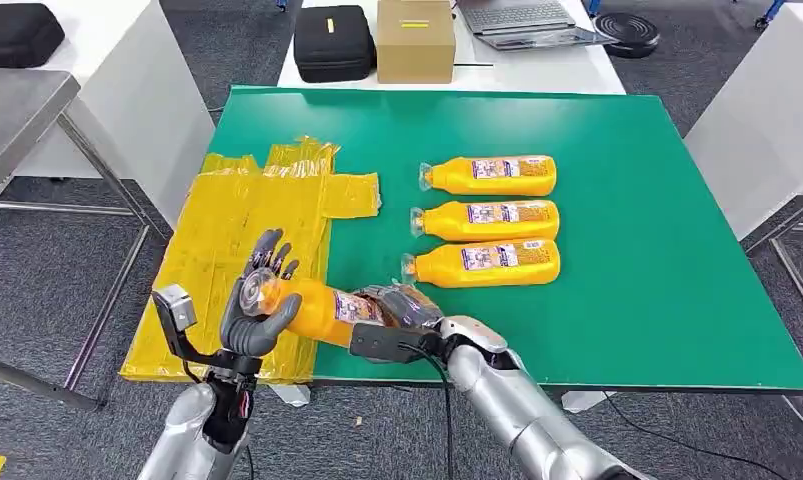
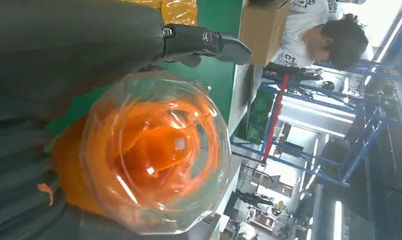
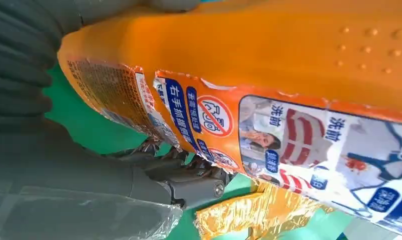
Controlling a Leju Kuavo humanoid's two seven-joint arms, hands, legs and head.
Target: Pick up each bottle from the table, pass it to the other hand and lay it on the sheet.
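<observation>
An orange bottle [image 1: 322, 305] with a clear cap hangs in the air over the green table's front edge, lying sideways. My right hand [image 1: 402, 308] grips its labelled body [image 3: 269, 65], with my fingers [image 3: 188, 187] wrapped under it. My left hand [image 1: 257, 300] is raised with its fingers spread, and the cap [image 2: 153, 150] sits right at its palm; I cannot tell if they touch. My left fingers stick out straight. Three more orange bottles [image 1: 492, 175] [image 1: 492, 220] [image 1: 487, 262] lie in a row on the table. The yellow sheet [image 1: 247, 230] lies to the left.
The green table's front edge lies below my hands. A white table at the back holds a black case [image 1: 334, 42], a cardboard box [image 1: 415, 40] and a laptop [image 1: 522, 20]. A grey table [image 1: 17, 110] stands at the left. A person [image 2: 334, 35] is beyond the table.
</observation>
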